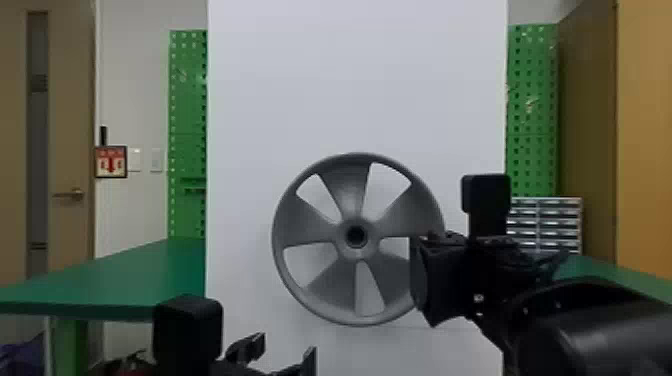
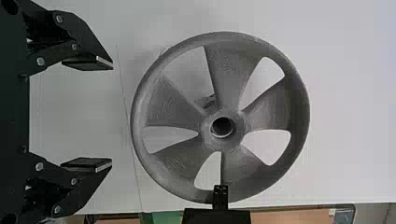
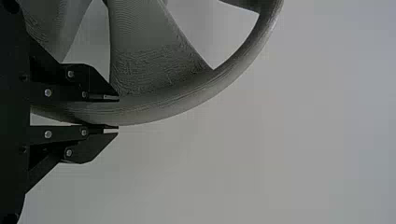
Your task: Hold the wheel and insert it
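A grey plastic-looking wheel (image 1: 300, 225) with five broad spokes and a round hub with a dark central hole stands upright, its face towards the robot, in the middle of the scene. The black two-fingered right gripper (image 1: 440, 280) is at the wheel's right side, its fingers drawn to a narrow gap and holding the rim, one finger on each side of it. The black two-fingered left gripper (image 1: 286, 346) is nearer, low and to the left of the wheel; its fingers are wide apart with nothing between them, and they do not touch the wheel.

On the far side of the wheel is a tall, smooth white panel (image 1: 350, 75); whether the wheel touches it, I cannot tell. A green flat-topped table (image 1: 125, 280) is to the left. Farther back, green perforated metal pegboards (image 1: 186, 110) show on both sides of the panel, with a grey cabinet of small drawers (image 1: 559, 221) on the right and a brown door (image 1: 70, 125) with a lever handle at the far left.
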`<action>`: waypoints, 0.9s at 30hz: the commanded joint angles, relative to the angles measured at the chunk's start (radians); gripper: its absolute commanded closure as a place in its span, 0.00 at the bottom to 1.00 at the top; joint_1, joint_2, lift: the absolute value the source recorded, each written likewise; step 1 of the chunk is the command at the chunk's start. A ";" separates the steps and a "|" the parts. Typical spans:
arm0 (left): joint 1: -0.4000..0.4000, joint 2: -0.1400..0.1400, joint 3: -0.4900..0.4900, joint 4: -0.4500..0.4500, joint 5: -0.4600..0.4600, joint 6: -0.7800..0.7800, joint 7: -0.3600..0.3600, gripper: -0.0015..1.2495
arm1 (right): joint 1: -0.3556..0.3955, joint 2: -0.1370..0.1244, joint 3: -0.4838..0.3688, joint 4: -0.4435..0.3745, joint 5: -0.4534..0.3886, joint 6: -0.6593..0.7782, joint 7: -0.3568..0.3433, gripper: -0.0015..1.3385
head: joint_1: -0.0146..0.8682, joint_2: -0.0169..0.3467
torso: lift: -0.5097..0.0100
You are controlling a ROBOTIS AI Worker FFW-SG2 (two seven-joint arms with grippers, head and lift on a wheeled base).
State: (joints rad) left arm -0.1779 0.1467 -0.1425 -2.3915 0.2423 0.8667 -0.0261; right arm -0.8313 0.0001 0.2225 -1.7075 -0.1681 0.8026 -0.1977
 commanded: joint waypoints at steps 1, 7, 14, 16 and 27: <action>0.000 -0.001 0.001 0.000 0.000 0.000 0.000 0.41 | 0.000 0.001 0.001 0.008 0.013 -0.011 0.000 0.85 | 0.02 0.37 | 0.06; 0.000 -0.001 0.000 0.000 0.000 0.000 0.000 0.41 | 0.001 0.001 0.003 0.028 0.013 -0.039 -0.002 0.85 | 0.02 0.37 | 0.06; 0.000 0.001 0.000 0.000 0.000 0.000 0.000 0.41 | -0.003 0.001 0.006 0.052 0.016 -0.043 -0.014 0.85 | 0.02 0.37 | 0.06; 0.000 0.001 0.000 0.000 0.000 0.000 0.000 0.41 | -0.005 0.001 0.008 0.058 0.018 -0.048 -0.028 0.85 | 0.02 0.37 | 0.06; 0.000 0.001 0.000 0.000 0.000 0.000 0.000 0.41 | -0.015 0.001 0.006 0.088 0.042 -0.063 -0.074 0.85 | 0.02 0.37 | 0.06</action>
State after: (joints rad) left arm -0.1779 0.1472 -0.1427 -2.3915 0.2424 0.8667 -0.0261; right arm -0.8457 0.0001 0.2306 -1.6262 -0.1320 0.7422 -0.2431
